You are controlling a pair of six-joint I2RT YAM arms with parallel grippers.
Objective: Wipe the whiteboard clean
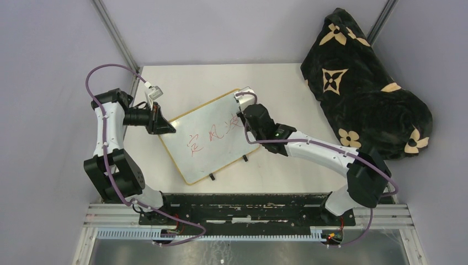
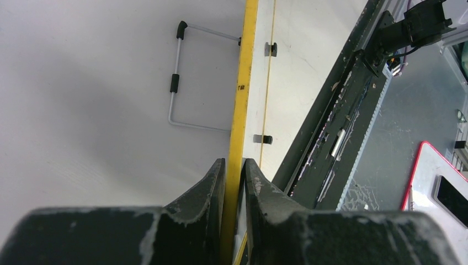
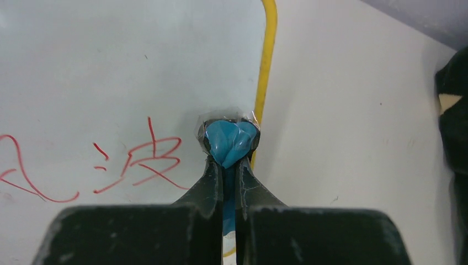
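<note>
The whiteboard (image 1: 212, 144) lies tilted on the table, white with a yellow frame and red handwriting (image 1: 212, 135) across its middle. My left gripper (image 1: 164, 126) is shut on the board's left edge; the left wrist view shows the yellow frame (image 2: 240, 94) clamped between the jaws (image 2: 234, 165). My right gripper (image 1: 246, 122) is at the board's right end, shut on a blue wad (image 3: 230, 142) pressed on the board beside the red characters (image 3: 144, 160) and close to the yellow frame (image 3: 266, 72).
A black blanket with tan flower marks (image 1: 364, 83) is heaped at the back right, over the table's right edge. The black rail (image 1: 243, 207) runs along the near edge. A wire stand (image 2: 179, 83) is on the board's underside.
</note>
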